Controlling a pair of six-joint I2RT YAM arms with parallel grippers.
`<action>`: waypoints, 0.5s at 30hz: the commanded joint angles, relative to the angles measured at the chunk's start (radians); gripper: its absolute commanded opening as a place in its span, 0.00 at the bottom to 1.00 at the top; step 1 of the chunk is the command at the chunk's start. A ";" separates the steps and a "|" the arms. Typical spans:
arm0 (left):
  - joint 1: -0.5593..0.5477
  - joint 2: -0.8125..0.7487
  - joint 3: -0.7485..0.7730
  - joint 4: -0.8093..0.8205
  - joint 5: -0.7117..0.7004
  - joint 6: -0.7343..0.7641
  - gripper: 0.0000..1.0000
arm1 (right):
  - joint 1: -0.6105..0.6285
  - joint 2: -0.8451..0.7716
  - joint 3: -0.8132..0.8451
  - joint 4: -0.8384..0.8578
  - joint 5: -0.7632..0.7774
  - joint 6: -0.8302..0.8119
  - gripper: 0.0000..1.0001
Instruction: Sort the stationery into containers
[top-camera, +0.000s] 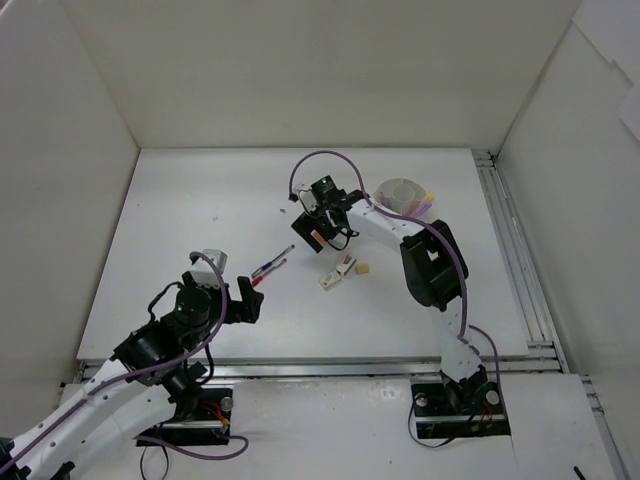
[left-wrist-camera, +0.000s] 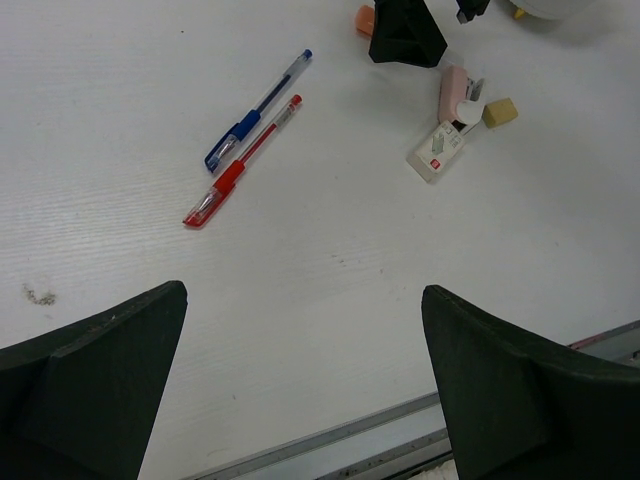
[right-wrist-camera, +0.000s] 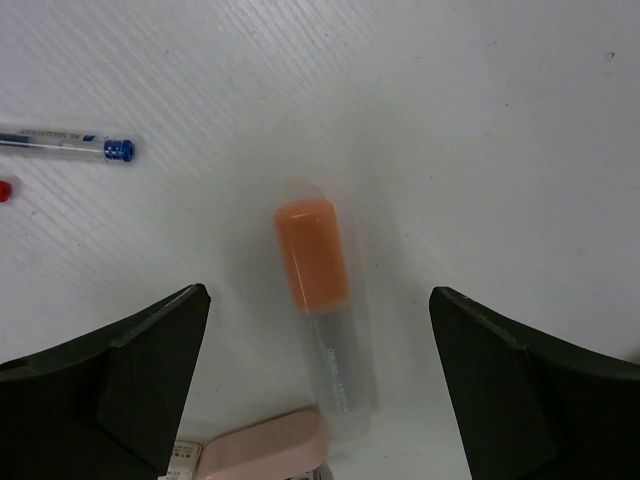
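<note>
An orange-capped marker (right-wrist-camera: 312, 256) lies flat on the table. My right gripper (right-wrist-camera: 318, 296) is open and hovers just above it, a finger on each side, not touching. In the top view the right gripper (top-camera: 315, 226) covers most of the marker (top-camera: 316, 239). A blue pen (left-wrist-camera: 255, 100) and a red pen (left-wrist-camera: 240, 165) lie side by side. A white eraser (left-wrist-camera: 437, 152), a pink piece (left-wrist-camera: 455, 92) and a tan block (left-wrist-camera: 500, 111) lie together. The white dish (top-camera: 402, 195) stands behind the right gripper. My left gripper (left-wrist-camera: 304, 292) is open and empty, near the front edge.
Yellow and purple pieces (top-camera: 428, 206) show at the dish's right rim. White walls enclose the table on three sides. A metal rail (top-camera: 505, 240) runs along the right side, another (left-wrist-camera: 400, 420) along the front edge. The pens (top-camera: 270, 264) lie between the two grippers.
</note>
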 joint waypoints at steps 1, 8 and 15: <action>0.007 0.008 0.023 0.022 -0.011 -0.017 1.00 | 0.006 0.023 0.096 -0.067 0.024 0.025 0.89; 0.007 0.011 0.027 0.023 -0.017 -0.006 1.00 | -0.009 0.095 0.165 -0.093 -0.019 0.048 0.58; 0.007 0.022 0.064 0.006 -0.031 0.011 1.00 | -0.026 0.106 0.209 -0.104 -0.058 0.049 0.16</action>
